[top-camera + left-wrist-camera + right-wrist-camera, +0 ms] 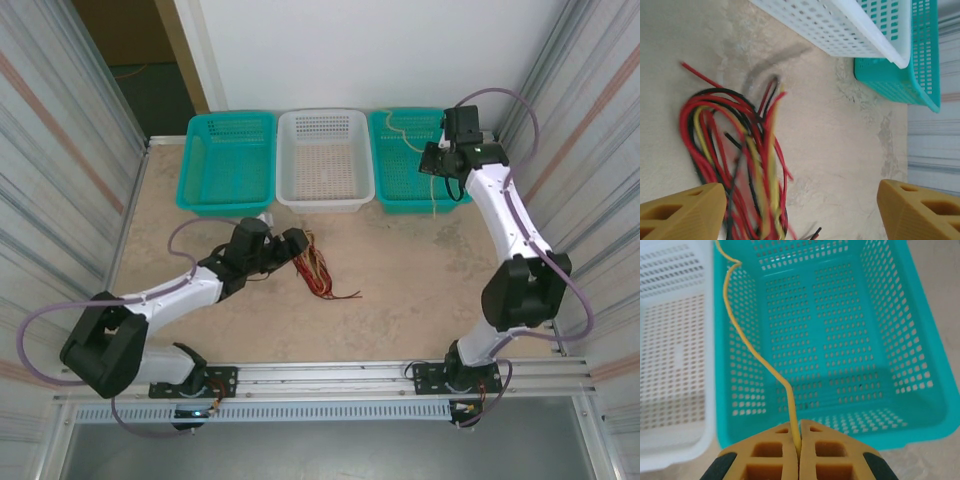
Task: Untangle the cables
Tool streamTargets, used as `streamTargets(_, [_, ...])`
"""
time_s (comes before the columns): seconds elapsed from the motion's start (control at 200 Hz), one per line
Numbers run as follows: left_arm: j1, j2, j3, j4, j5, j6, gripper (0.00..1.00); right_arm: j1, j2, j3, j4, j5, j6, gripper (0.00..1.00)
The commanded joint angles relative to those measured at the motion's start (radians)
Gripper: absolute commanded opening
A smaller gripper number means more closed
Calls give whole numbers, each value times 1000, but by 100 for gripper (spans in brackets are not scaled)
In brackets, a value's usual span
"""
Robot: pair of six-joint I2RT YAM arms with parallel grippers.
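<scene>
**A:** Where are the cables?

**B:** Most sit in a tangled bundle (318, 268) (740, 160) of thin red, black and pale yellow strands. It lies on the mottled beige tabletop (400, 280), in front of the white perforated plastic basket (325, 203).

**A:** And the rest?

**B:** One pale yellow wire (792, 407) (432, 192) is apart from the bundle, running across the right-hand teal perforated basket (910, 437) (455, 200).

**A:** What are the fingers doing?

**B:** The right gripper (800, 427) (440, 160) is above that basket, its orange fingers pressed together with the wire pinched between them. The left gripper (800, 205) (297, 245) is low at the bundle, its fingers spread wide. The strands run close beside one finger (682, 210).
</scene>
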Motion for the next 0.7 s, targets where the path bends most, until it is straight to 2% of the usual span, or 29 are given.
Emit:
streamTargets(0.0, [-1, -62, 22, -87, -56, 43, 82, 7, 42, 11, 134, 64, -158, 0])
streamTargets(0.085, [7, -102, 22, -135, -57, 54, 83, 1, 101, 22, 172, 91, -217, 0])
streamTargets(0.185, [17, -153, 20, -188, -58, 69, 84, -14, 173, 81, 98, 113, -264, 0])
streamTargets(0.286, [32, -201, 14, -225, -58, 82, 83, -21, 191, 39, 103, 178, -325, 0])
streamTargets(0.391, [62, -234, 5, -237, -38, 82, 83, -45, 210, 4, 111, 193, -360, 0])
streamTargets(0.466, [84, -243, 8, -246, -15, 82, 82, -58, 231, 11, 115, 232, -368, 4])
streamTargets(0.566, [100, -251, 21, -266, 0, 87, 80, -79, 283, 66, 100, 250, -381, 15])
streamTargets(0.651, [101, -258, 26, -281, 1, 93, 79, -94, 334, 127, 71, 284, -374, 14])
streamTargets(0.696, [101, -264, 25, -287, -2, 93, 79, -99, 360, 158, 54, 305, -369, 21])
